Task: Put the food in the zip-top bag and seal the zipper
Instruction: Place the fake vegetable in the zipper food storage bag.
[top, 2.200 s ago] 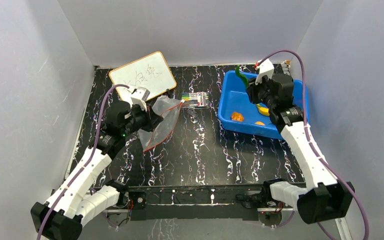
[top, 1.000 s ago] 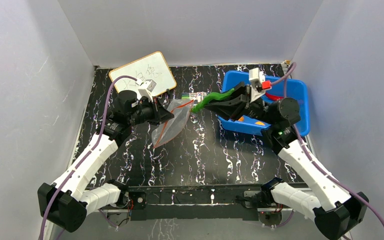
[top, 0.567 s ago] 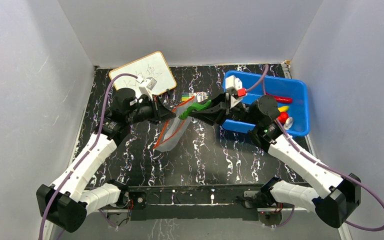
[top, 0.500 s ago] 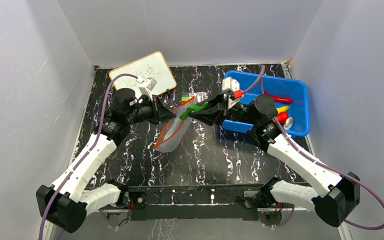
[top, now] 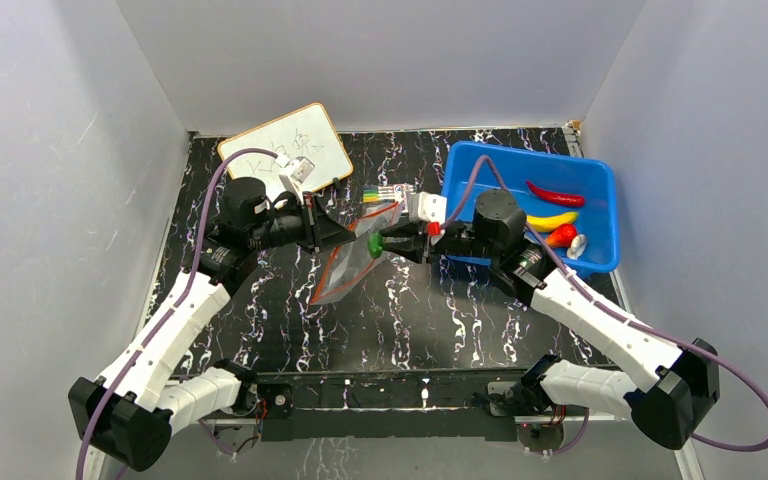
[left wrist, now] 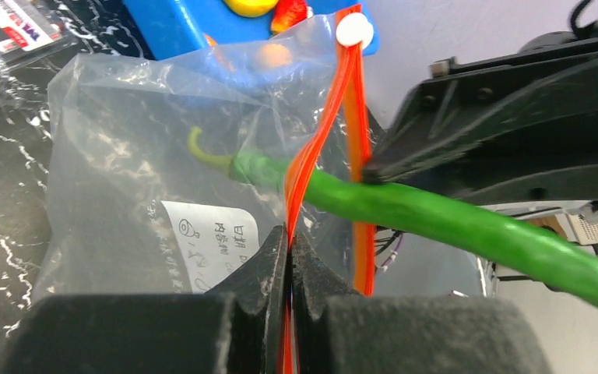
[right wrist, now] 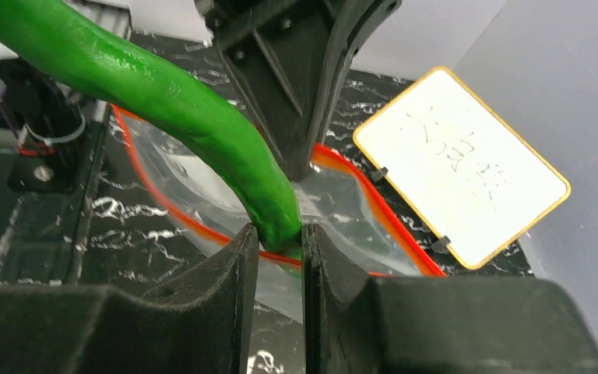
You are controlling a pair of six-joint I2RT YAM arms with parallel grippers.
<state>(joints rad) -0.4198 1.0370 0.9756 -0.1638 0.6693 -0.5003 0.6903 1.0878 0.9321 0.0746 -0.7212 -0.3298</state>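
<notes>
My left gripper (top: pixel 344 236) (left wrist: pixel 289 234) is shut on the orange-red zipper (left wrist: pixel 311 156) of the clear zip-top bag (top: pixel 348 268) (left wrist: pixel 124 156) and holds its mouth up and open. My right gripper (top: pixel 392 245) (right wrist: pixel 280 234) is shut on the green pepper (top: pixel 373 245) (right wrist: pixel 163 86) (left wrist: pixel 452 226). The pepper's stem end is through the mouth, inside the bag. The red chili (top: pixel 554 194), yellow banana (top: pixel 550 220), red strawberry (top: pixel 560 236) and small white piece (top: pixel 578 243) lie in the blue tub (top: pixel 480 170).
A pack of coloured markers (top: pixel 390 195) lies just behind the bag. A whiteboard (top: pixel 285 150) (right wrist: pixel 459 179) lies at the back left. Grey walls enclose the black marbled table on three sides.
My right arm swung from the blue tub to the left with the green pepper and pushed its end into the bag's mouth. My left gripper lifted the bag and turned its mouth towards it.
</notes>
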